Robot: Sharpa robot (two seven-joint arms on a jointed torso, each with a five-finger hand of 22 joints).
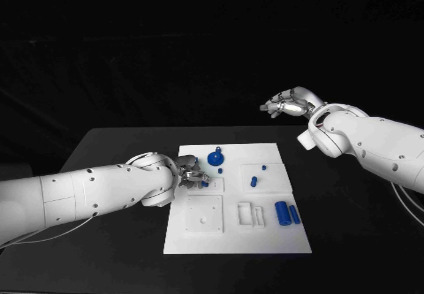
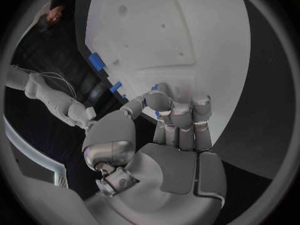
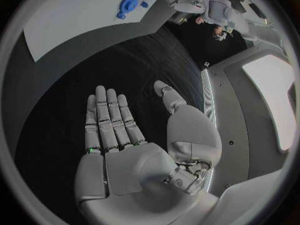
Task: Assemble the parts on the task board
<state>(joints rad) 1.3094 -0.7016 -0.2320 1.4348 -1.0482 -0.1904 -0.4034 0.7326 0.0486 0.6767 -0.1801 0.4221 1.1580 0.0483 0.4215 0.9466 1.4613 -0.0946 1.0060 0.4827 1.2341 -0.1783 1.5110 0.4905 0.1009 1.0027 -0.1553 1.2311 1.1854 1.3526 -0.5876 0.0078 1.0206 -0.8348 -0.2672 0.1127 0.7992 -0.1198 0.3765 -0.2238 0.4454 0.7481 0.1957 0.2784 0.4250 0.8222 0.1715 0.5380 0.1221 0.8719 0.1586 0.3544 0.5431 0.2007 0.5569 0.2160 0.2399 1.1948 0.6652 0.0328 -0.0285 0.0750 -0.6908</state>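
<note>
Overhead, head view: task board (image 1: 237,236) lies mid-tabletop (image 1: 115,147). Left robot hand (image 1: 191,173) sits at the board's 9 o'clock edge, fingers curled over a small blue part (image 1: 205,183); whether it pinches that part I cannot tell. Round blue part (image 1: 215,159) sits toward 12 o'clock, two blue cylinders (image 1: 287,213) toward 3 o'clock. Right robot hand (image 1: 287,105) hangs off the board past 1 o'clock, holding nothing.

Left wrist view: fingers (image 2: 181,117) curl against the board edge, blue glimpsed between them; contact hidden.

Right wrist view: right robot hand (image 3: 134,150) flat, fingers close together, above bare tabletop.

Risk, by my judgement: a weak pinch could drop or skew the part, since the fingers hide its seating.
</note>
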